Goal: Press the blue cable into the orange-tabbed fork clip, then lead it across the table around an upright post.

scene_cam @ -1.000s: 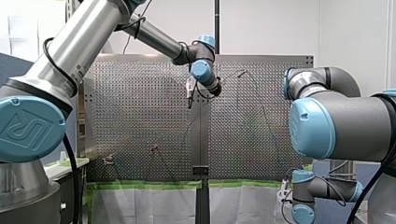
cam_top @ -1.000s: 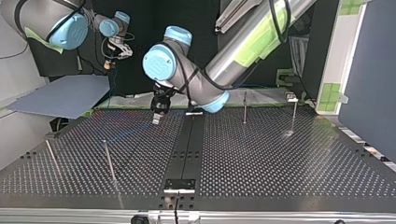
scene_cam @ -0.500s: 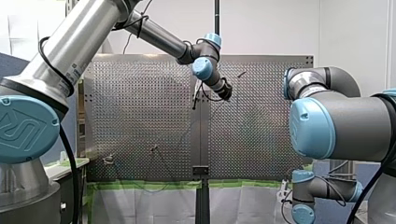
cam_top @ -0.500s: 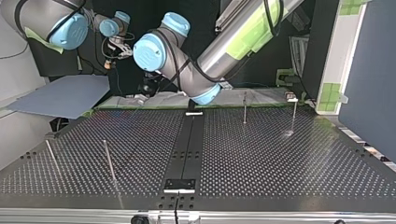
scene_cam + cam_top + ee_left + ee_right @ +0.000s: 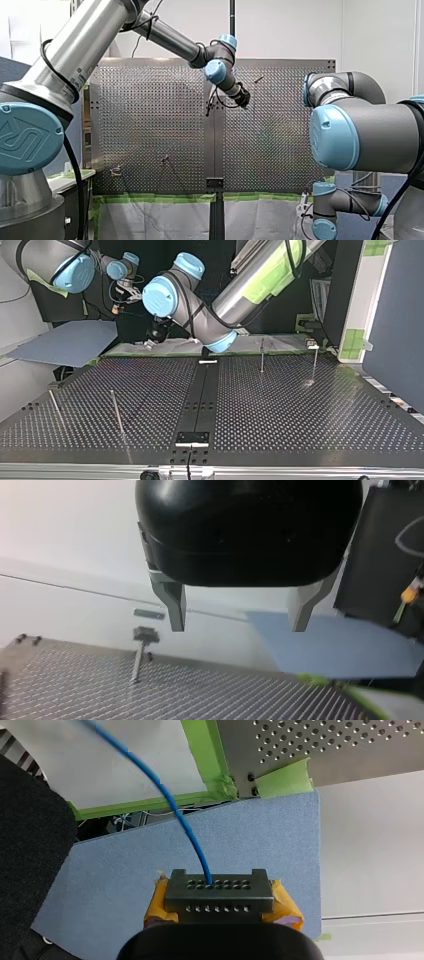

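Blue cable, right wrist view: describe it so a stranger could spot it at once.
Find the large blue-grey panel beside the green tape. Above it sits my right gripper with yellow pads, shut on a thin blue cable that runs ahead across the tape. It is the only bright blue, round strand; its neighbours are flat sheets.

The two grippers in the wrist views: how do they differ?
My left gripper is open, with nothing between its fingers; my right gripper is shut on the blue cable. My left gripper's fingers are bare grey metal; my right gripper's carry yellow-orange pads. Both have black bodies.
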Controlling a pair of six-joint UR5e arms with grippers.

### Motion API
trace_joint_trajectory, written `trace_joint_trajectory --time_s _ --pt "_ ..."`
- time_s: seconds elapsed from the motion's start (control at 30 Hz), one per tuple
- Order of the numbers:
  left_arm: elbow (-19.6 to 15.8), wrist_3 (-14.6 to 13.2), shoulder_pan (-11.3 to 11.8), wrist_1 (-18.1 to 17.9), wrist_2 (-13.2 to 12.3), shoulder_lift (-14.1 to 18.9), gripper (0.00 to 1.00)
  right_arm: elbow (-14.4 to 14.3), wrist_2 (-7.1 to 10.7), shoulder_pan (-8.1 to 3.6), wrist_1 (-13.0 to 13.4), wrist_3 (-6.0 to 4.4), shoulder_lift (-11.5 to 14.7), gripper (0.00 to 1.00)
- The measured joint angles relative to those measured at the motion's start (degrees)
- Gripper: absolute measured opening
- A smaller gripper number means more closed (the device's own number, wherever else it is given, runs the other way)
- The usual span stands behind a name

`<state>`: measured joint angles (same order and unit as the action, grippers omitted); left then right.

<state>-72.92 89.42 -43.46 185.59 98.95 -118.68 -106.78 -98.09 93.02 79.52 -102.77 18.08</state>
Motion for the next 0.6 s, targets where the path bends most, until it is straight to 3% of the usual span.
trace_joint_trajectory --time_s 0.4,0.6 --pt "1.5 -0.2 0.4 -5.8 6.8 5.1 1.0 0.2 0.22 0.32 -0.2 1.08 0.0 0.0" --pt "4.9 -0.2 0.5 -4.7 10.1 5.4 1.0 0.2 0.27 0.48 -0.3 1.33 0.0 0.0"
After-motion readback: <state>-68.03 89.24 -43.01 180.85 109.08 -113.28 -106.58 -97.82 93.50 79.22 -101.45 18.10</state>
